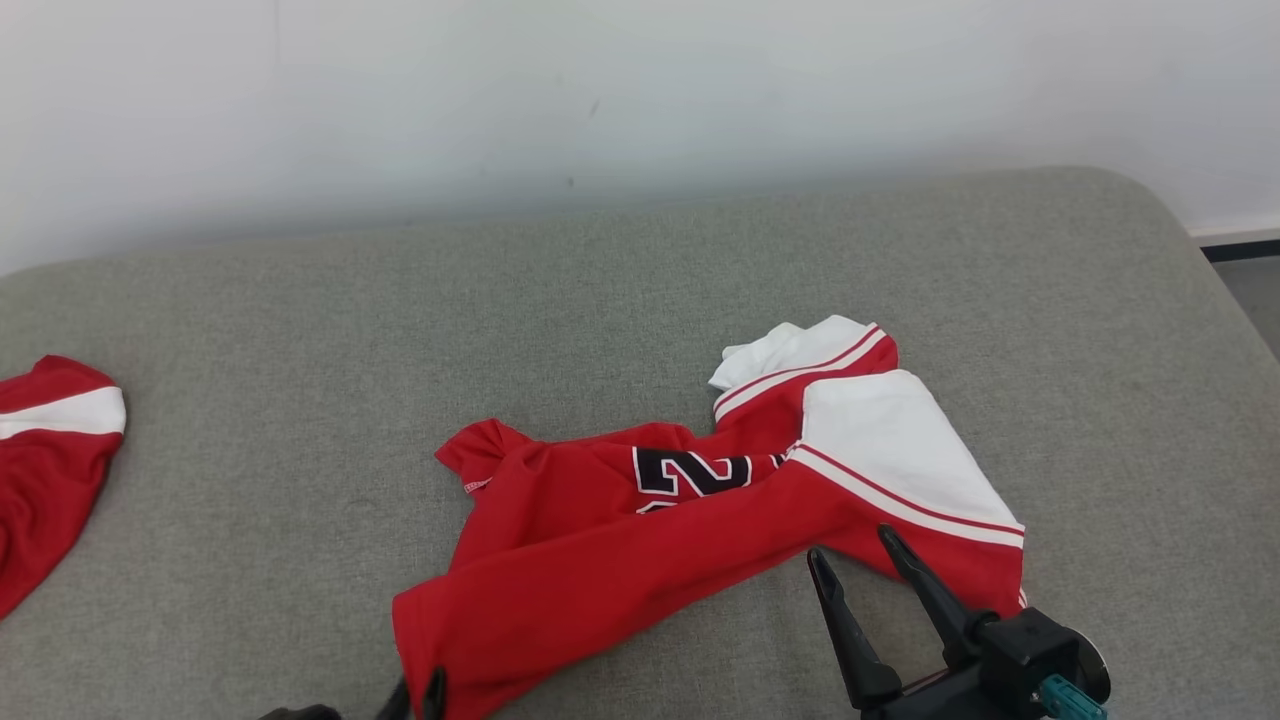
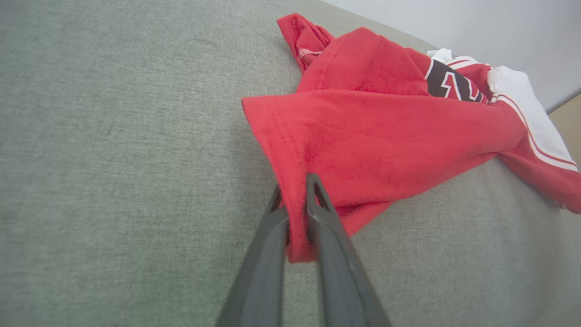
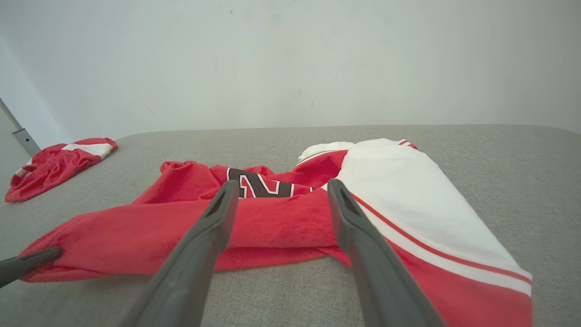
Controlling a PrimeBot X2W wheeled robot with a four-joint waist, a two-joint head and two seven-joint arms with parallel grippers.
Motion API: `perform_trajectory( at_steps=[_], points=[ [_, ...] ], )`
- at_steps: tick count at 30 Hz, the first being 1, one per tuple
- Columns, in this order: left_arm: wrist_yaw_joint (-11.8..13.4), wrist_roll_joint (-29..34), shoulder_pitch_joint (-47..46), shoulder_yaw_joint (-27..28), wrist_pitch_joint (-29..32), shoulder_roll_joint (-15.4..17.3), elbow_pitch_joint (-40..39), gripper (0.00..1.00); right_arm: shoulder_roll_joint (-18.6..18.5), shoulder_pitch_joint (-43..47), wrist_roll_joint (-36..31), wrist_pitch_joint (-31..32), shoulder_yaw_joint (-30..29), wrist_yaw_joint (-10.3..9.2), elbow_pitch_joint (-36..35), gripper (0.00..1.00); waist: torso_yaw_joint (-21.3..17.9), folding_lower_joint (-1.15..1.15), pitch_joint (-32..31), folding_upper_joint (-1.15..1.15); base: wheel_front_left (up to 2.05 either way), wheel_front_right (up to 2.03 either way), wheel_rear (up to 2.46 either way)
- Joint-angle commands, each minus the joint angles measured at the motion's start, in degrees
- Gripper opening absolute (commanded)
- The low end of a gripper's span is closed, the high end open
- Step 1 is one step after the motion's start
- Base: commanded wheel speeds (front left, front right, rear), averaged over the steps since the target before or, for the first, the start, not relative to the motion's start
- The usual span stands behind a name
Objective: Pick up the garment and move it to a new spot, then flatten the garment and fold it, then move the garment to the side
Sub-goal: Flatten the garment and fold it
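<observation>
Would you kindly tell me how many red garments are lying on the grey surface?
2: a jersey in the middle, and a second garment at the left edge, partly out of frame.

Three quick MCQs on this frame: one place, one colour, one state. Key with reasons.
1. Where does the second garment lie?
A) on the floor
B) at the cushion's left edge
C) at its far right

2. The jersey's numeral is:
A) black
B) yellow
C) green

3. The right gripper is:
A) shut on cloth
B) open, empty
C) shut, empty

Key:
1 B, it sits far left in the head view, apart from the jersey.
2 A, the digit is black with a white outline.
3 B, its fingers stand wide apart and grip nothing.
</observation>
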Motion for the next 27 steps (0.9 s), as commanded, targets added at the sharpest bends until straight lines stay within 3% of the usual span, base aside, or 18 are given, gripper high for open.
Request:
perform_trajectory(
  at_steps=[1, 6, 13, 18, 27],
  points=[
    [0.0, -1.0, 0.5, 0.6, -0.3, 0.6, 0.7, 1.0, 0.1, 0.8, 0.4, -0.2, 0.0, 0.03, 0.1, 1.0, 0.0, 0.01, -1.0, 0.0, 0.0, 0.0, 0.0],
    [1.2, -1.6, 0.2, 2.3, 0.8, 1.7, -1.0, 1.0, 0.1, 1.9, 0.7, -0.3, -0.5, 0.04, 0.3, 1.0, -0.1, 0.01, -2.6, 0.0, 0.0, 0.0, 0.0],
    [0.4, -1.5, -6.0, 1.7, 5.9, 4.0, -3.5, 1.0, 0.2, 2.2, 1.1, -0.4, 0.2, 0.04, 0.2, 1.0, -1.2, 0.01, -3.1, 0.0, 0.0, 0.0, 0.0],
    [-0.5, -2.4, -14.4, -0.2, 13.9, 4.2, 1.2, 1.0, -0.3, 1.4, 0.6, -0.3, 0.7, 0.04, -0.3, 1.0, -3.3, 0.01, -1.7, 0.0, 0.0, 0.0, 0.0],
    [1.3, -1.3, -26.9, -1.9, 19.2, 2.9, 10.6, 1.0, -0.1, 0.3, 0.3, -0.3, 0.5, 0.03, -0.9, 1.0, -7.6, 0.01, 2.1, 0.0, 0.0, 0.0, 0.0]
  ],
)
